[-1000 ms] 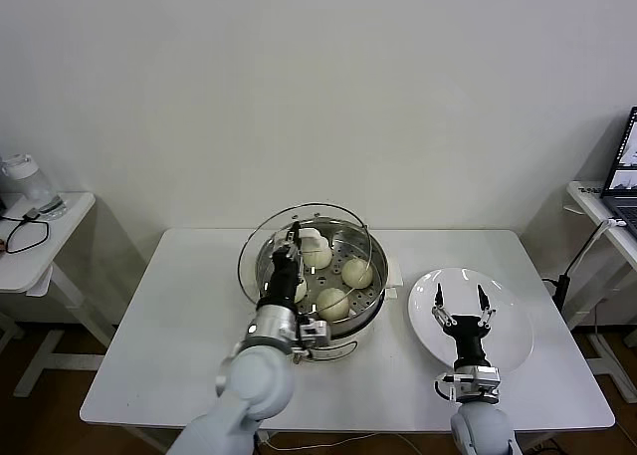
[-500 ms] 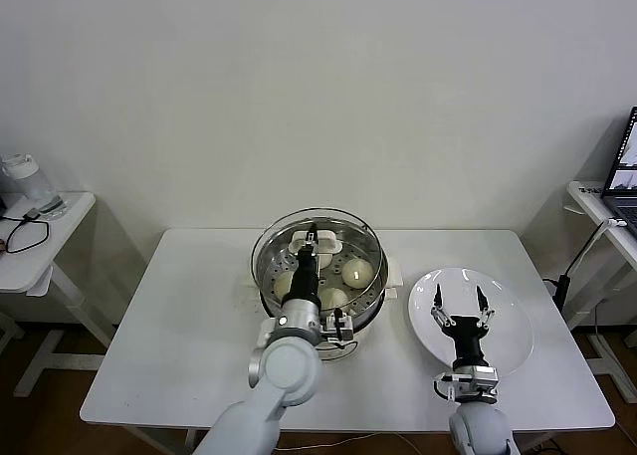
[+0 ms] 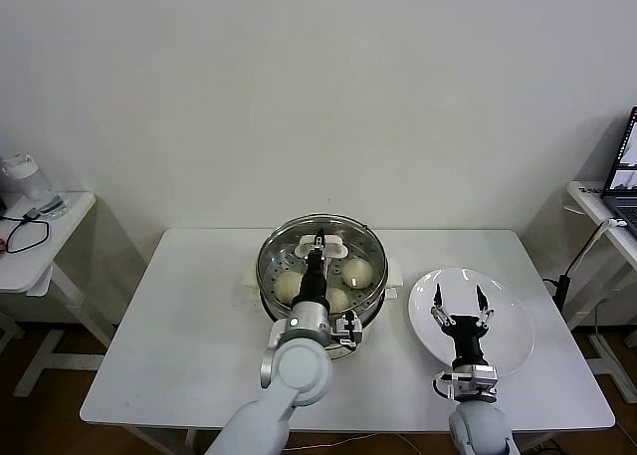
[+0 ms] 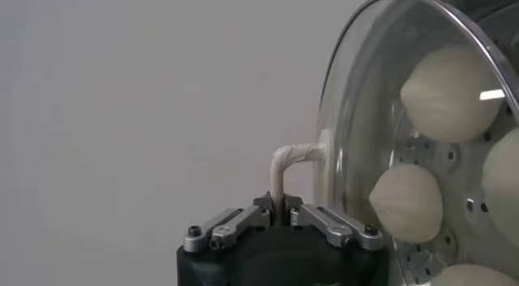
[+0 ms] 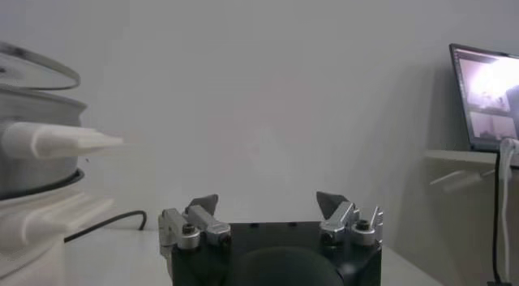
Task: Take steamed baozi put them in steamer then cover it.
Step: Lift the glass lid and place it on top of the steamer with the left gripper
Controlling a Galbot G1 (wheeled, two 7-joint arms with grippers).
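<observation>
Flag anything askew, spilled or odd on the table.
Just the cover: it is still tilted over the steamer, its handle held by the left tool; the baozi are inside. The right tool is open above the plate.

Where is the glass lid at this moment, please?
In the head view, the lid is tilted over the steamer at table centre, its handle gripped by the left hand.

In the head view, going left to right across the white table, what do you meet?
Steamer with the cover tilted over it, held by the left gripper → white plate, with the open right gripper above it.
</observation>
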